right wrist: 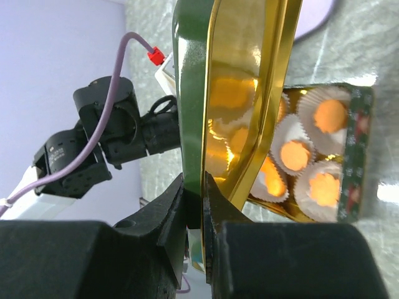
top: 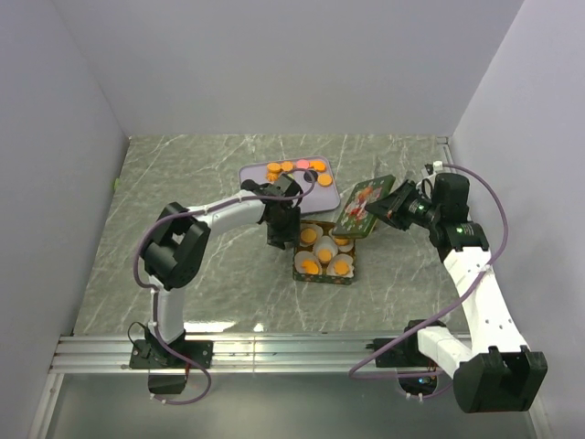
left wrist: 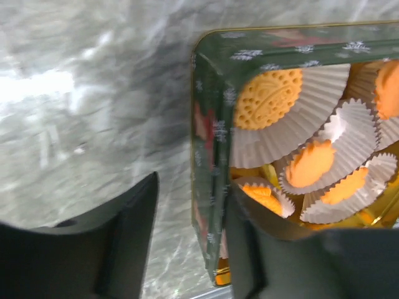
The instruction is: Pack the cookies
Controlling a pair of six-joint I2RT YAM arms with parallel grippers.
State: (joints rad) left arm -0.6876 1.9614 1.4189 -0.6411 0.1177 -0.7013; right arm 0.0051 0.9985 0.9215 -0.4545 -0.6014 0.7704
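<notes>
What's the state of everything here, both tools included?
tin: open, cups inside hold cookies.
lid: off, held tilted on edge beside the tin.
left tool: open, straddling the tin wall.
right tool: shut on the lid's rim.
plate: more cookies loose on it.

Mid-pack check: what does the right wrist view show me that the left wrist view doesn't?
Only right wrist: the lid, gold inside facing the camera, clamped at its edge by the right pincer, with the left arm beyond. Only left wrist: the left pincer open, its fingers straddling one wall of the tin. Both: the tin holding orange cookies in white paper cups, on the marbled table.
</notes>
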